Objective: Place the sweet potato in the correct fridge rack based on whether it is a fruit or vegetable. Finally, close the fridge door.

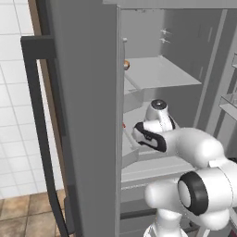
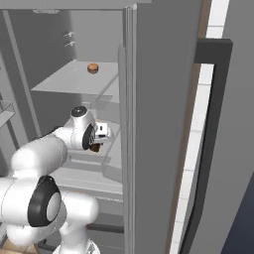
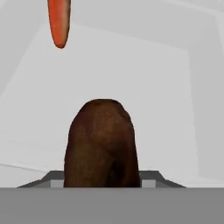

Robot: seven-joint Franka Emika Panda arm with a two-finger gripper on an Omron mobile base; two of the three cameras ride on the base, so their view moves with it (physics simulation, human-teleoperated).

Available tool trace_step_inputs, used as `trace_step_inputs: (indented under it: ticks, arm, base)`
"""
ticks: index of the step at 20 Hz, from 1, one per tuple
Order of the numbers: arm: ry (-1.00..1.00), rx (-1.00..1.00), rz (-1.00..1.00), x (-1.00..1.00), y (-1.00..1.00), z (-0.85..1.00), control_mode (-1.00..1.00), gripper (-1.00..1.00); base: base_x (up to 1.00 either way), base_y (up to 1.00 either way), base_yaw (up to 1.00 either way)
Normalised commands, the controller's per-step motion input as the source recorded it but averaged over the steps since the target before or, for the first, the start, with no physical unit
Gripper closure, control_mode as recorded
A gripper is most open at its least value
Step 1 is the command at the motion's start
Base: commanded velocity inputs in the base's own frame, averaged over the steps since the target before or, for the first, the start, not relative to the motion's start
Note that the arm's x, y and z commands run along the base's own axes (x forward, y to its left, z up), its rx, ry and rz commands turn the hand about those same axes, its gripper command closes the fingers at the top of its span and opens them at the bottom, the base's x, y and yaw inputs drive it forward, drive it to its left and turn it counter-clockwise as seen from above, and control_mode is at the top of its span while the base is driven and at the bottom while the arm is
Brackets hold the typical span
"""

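Note:
The sweet potato (image 3: 101,144), a dark brown lump, sits close up in the hand view between my fingers, whose tips it hides. My gripper (image 2: 97,141) is shut on it and reaches into the open fridge, just above the middle fridge rack (image 2: 113,149). In the right base view a bit of the sweet potato (image 2: 95,147) shows under the hand. In the hand view the pale grey rack (image 3: 131,78) spreads out ahead, with an orange-red carrot (image 3: 59,22) lying farther back on it. The left base view has my wrist (image 1: 150,134) pointing left into the fridge.
A rounder orange-brown item (image 2: 93,68) lies on the upper rack (image 1: 162,74). Both fridge doors (image 1: 88,115) (image 2: 163,124) stand open on either side of the arm. Narrow door bins (image 1: 229,102) hang at the side. A tiled wall (image 1: 14,92) lies beyond.

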Motion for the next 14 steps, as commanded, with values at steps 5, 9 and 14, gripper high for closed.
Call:
trace_step_inputs:
  ticks: [5,9,14]
  arm:
    - [0.14,0.00,0.00,0.57,-0.17,-0.13,-1.00,1.00]
    - [0.08,0.00,-0.02,0.46,0.00,-0.19,-1.00,1.00]
    - [0.08,0.00,0.00,0.63,0.00,-0.38,-1.00,1.00]
  base:
    - [0.00,0.00,0.00]
    - [0.00,0.00,0.00]
    - [0.00,0.00,0.00]
